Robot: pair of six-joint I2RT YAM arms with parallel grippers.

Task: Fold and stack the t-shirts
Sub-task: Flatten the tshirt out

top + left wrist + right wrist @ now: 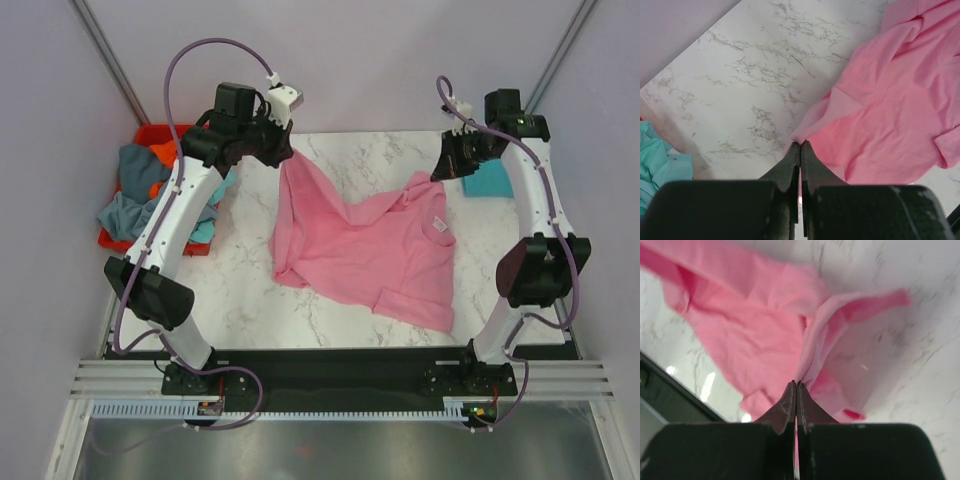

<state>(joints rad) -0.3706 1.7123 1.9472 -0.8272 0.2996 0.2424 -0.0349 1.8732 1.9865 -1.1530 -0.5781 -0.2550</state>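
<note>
The pink t-shirt [375,245] hangs crumpled over the middle of the marble table, lifted at two far points. My left gripper [287,152] is shut on its far left edge, and the left wrist view shows the cloth [890,90] pinched at the gripper's tips [800,144]. My right gripper [440,175] is shut on the shirt's far right edge, with the cloth [760,315] rising from its tips [796,383]. A folded teal t-shirt [490,182] lies at the far right behind the right arm. Grey-blue [135,190], orange [165,152] and mint [205,230] shirts lie in the bin.
A red plastic bin [150,135] stands on the table's far left corner, partly hidden by the left arm. The mint cloth also shows at the left edge of the left wrist view [660,160]. A black bar [330,365] runs along the table's near edge.
</note>
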